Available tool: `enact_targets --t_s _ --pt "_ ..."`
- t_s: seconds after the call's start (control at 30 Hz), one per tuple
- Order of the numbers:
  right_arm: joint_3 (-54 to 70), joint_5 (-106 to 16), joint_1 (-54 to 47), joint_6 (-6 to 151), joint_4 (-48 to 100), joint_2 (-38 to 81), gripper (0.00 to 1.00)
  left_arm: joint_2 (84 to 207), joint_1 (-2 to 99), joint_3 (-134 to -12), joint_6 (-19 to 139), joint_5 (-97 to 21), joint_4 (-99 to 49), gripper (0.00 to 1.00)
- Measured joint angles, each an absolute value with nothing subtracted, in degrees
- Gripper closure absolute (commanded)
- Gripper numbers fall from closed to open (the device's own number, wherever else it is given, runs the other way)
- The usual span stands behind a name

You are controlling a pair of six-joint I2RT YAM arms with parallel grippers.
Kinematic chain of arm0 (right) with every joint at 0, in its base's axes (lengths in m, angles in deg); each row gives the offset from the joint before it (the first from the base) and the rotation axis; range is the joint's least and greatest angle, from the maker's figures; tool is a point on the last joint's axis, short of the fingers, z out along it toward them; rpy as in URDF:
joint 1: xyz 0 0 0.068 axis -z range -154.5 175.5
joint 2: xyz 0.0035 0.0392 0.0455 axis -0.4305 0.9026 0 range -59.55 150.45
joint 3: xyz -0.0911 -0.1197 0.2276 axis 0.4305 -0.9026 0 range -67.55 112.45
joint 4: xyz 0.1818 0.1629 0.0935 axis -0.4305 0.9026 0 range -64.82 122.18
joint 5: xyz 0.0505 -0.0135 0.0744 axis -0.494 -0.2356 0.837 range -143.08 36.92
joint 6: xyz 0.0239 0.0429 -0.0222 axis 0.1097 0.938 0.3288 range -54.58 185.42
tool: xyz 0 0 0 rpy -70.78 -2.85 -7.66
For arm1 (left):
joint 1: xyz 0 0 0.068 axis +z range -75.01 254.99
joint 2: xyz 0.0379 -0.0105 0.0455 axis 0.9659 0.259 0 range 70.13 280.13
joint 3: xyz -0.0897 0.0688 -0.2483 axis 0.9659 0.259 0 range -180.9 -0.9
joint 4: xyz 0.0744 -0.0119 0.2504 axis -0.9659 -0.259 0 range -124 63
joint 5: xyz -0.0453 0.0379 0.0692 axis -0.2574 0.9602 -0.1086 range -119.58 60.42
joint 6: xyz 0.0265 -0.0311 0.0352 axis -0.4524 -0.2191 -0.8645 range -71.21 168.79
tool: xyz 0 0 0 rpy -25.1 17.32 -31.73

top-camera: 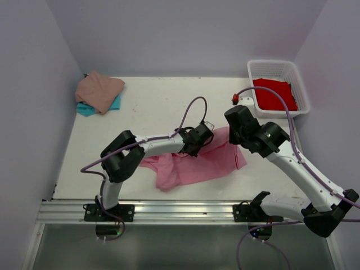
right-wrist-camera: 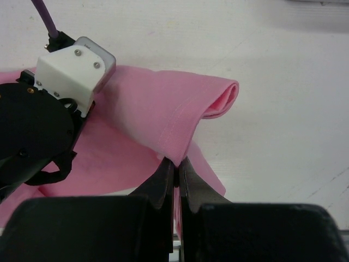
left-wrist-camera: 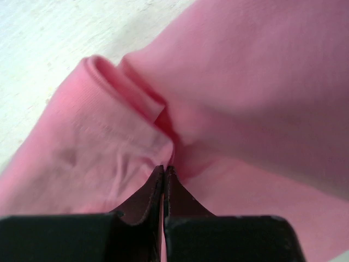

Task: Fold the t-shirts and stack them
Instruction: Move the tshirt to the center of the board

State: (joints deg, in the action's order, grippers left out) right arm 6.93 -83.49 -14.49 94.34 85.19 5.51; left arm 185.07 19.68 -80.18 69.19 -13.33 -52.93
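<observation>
- Pink shirt [top-camera: 194,164] lies rumpled on the near middle of the table [top-camera: 157,101], and we start from above: both arms reach in over its far edge.
- Left gripper [top-camera: 201,140] is down on the shirt's far edge near the middle; right gripper [top-camera: 235,135] is holding up its far right corner, and the two are close together.
- In the far left corner, the tan shirt [top-camera: 99,91] sits bunched on top of the teal shirt [top-camera: 84,109], which peeks out beneath it.
- In the far right corner, the red shirt [top-camera: 274,94] lies inside the white basket [top-camera: 278,66].
- Over to the left wrist view: jaws pressed together, tips nipping a fold of pink cloth. Wrinkles run into the pinch, a stitched hem lies to the left of it, and bare table shows top left.
- Now the right wrist view: jaws clamped together here too, gripping the pink shirt right on a stitched seam.
- The sleeve [right-wrist-camera: 215,98] beyond that pinch stands raised off the table, its open cuff pointing right.
- The left gripper's black body with its white box [right-wrist-camera: 73,68] sits on the pink cloth at the left of this view.
</observation>
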Motion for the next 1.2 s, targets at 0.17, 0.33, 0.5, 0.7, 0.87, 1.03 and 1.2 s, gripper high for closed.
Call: enact_targets --t_s 0.17,0.33,0.5,0.7,0.87,1.03,1.2 --pt "5.37 -83.53 -14.09 94.34 85.01 5.51 1.0 179.76 19.46 -82.67 69.04 -11.17 -59.84 1.0" --pt "3.84 -83.51 -13.72 94.34 84.66 5.62 1.0 170.95 19.42 -86.89 68.67 -8.61 -63.51 1.0" --pt "3.01 -83.53 -13.29 94.32 84.01 5.81 0.8 166.47 19.42 -87.64 68.71 -6.71 -66.24 1.0" --pt "1.72 -86.14 -11.25 96.16 84.12 8.85 0.22 165.64 19.42 -85.76 68.76 -5.42 -69.74 1.0" --pt "-0.31 -89.37 -9.0 97.97 84.22 12.96 0.26 162.6 19.42 -84.27 69.04 -4.02 -72.14 1.0" --pt "-6.63 -83.51 -5.31 99.11 79.72 13.13 0.53 159.63 19.42 -83.74 69.26 -3.08 -72.76 1.0" --pt "-17.51 -69.85 -3.84 103.61 70.0 10.82 0.71 159.47 19.42 -83.72 69.26 -2.88 -72.93 1.0"
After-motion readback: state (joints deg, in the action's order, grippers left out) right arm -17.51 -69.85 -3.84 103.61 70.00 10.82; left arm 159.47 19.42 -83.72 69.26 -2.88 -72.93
